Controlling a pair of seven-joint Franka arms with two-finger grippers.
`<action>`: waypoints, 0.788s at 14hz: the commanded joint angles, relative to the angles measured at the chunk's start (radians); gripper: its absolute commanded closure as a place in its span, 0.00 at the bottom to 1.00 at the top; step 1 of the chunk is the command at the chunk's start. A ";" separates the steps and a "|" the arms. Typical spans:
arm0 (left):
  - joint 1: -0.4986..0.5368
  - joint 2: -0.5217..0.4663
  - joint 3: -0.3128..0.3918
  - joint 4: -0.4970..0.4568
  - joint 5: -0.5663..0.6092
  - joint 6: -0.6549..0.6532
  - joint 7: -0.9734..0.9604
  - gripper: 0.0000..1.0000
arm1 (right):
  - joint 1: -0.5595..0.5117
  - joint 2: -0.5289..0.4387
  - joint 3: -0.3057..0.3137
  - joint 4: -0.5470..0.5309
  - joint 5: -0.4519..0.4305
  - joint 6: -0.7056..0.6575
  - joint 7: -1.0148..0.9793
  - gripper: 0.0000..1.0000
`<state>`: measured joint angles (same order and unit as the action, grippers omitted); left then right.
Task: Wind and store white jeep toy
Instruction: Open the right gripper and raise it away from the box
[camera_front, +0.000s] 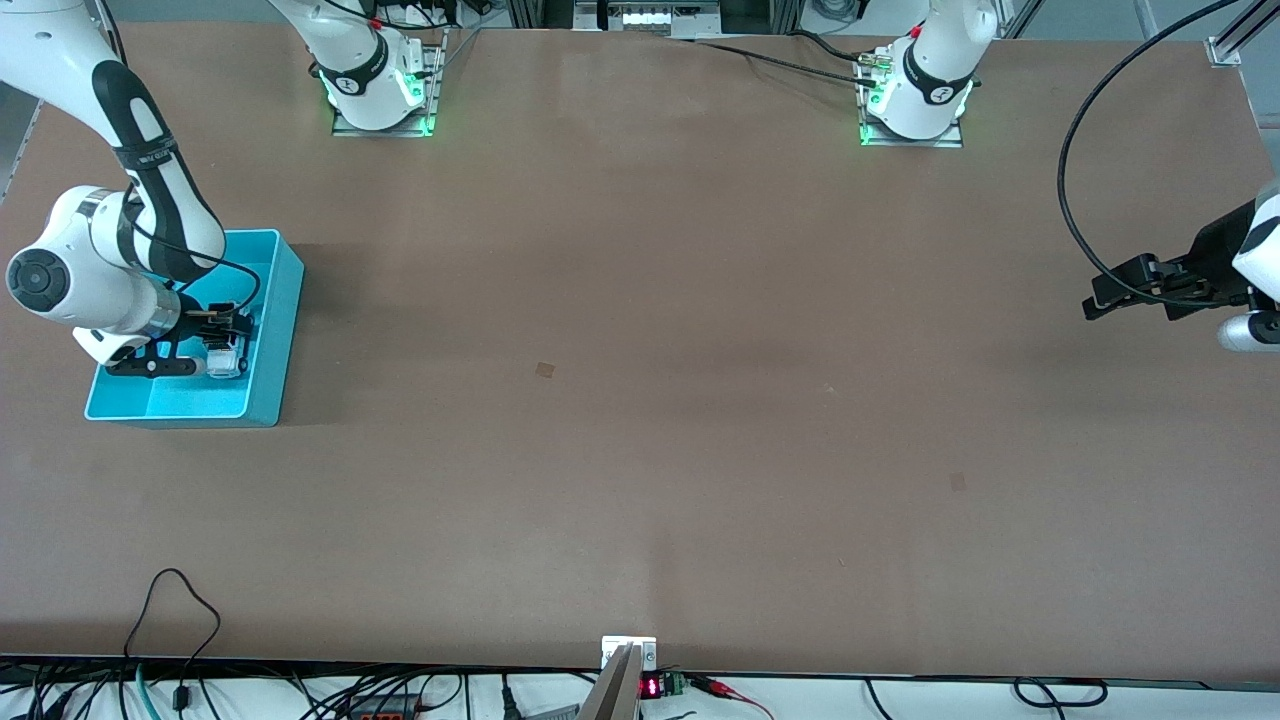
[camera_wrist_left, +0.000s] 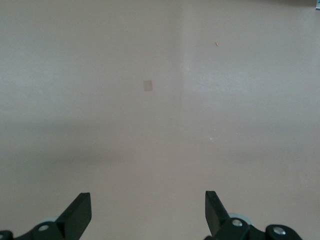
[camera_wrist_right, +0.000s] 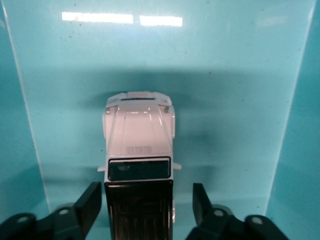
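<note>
The white jeep toy (camera_wrist_right: 139, 145), white with a black roof, rests on the floor of the turquoise bin (camera_front: 272, 330) at the right arm's end of the table. In the front view the jeep (camera_front: 226, 360) shows as a pale shape under the hand. My right gripper (camera_wrist_right: 147, 196) is down inside the bin, open, its fingers (camera_wrist_right: 92, 200) standing on either side of the jeep's black rear with a gap on both sides. My left gripper (camera_wrist_left: 147, 200) waits open over bare table at the left arm's end (camera_front: 1095, 298), holding nothing.
The bin's walls (camera_wrist_right: 300, 125) close in around the right hand. Small square marks (camera_front: 544, 369) lie flat on the brown table. Cables (camera_front: 170, 600) and a small clamp (camera_front: 628, 655) line the table edge nearest the front camera.
</note>
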<state>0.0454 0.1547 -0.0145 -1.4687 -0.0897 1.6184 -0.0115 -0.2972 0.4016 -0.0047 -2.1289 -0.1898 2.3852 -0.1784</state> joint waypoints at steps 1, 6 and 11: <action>-0.004 -0.014 0.001 0.011 0.021 -0.006 -0.001 0.00 | -0.022 -0.093 0.029 -0.008 -0.014 -0.050 -0.009 0.00; -0.004 -0.011 0.001 0.028 0.024 -0.008 0.008 0.00 | -0.014 -0.266 0.037 -0.002 -0.002 -0.167 -0.007 0.00; -0.002 -0.014 0.001 0.025 0.022 -0.052 0.007 0.00 | 0.004 -0.354 0.038 0.122 0.093 -0.403 -0.007 0.00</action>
<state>0.0455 0.1504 -0.0145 -1.4447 -0.0897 1.5953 -0.0117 -0.2967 0.0792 0.0231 -2.0538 -0.1306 2.0682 -0.1781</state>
